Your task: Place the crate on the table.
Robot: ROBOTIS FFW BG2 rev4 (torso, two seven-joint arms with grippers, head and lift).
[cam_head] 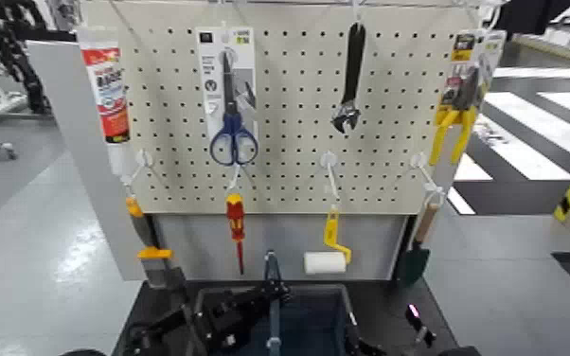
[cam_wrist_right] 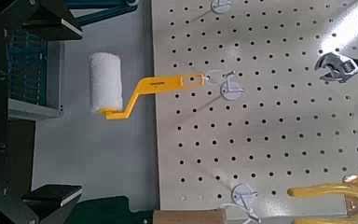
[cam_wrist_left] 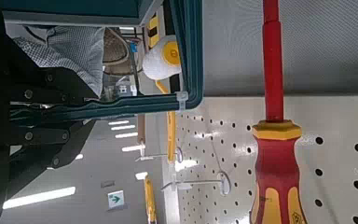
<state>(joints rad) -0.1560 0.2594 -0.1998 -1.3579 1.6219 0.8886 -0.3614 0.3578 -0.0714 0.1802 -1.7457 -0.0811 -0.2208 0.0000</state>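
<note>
The dark navy crate (cam_head: 303, 322) sits low in the head view, over the black table (cam_head: 161, 301), with its thin upright bar (cam_head: 272, 298) in the middle. I cannot tell if it rests on the tabletop. My left gripper (cam_head: 221, 324) is at the crate's upright bar. In the left wrist view it (cam_wrist_left: 65, 110) is shut on the crate's upright bar. My right gripper (cam_head: 412, 329) is just right of the crate. In the right wrist view its fingers (cam_wrist_right: 61, 19) stand wide apart with nothing between them.
A white pegboard (cam_head: 289, 151) stands close behind, with scissors (cam_head: 232, 104), a wrench (cam_head: 350, 80), pliers (cam_head: 457, 114), a red screwdriver (cam_head: 237, 227) and a yellow-handled paint roller (cam_head: 327, 258). The grey back panel (cam_head: 204, 246) is below it. Glossy grey floor (cam_head: 33, 246) lies on both sides.
</note>
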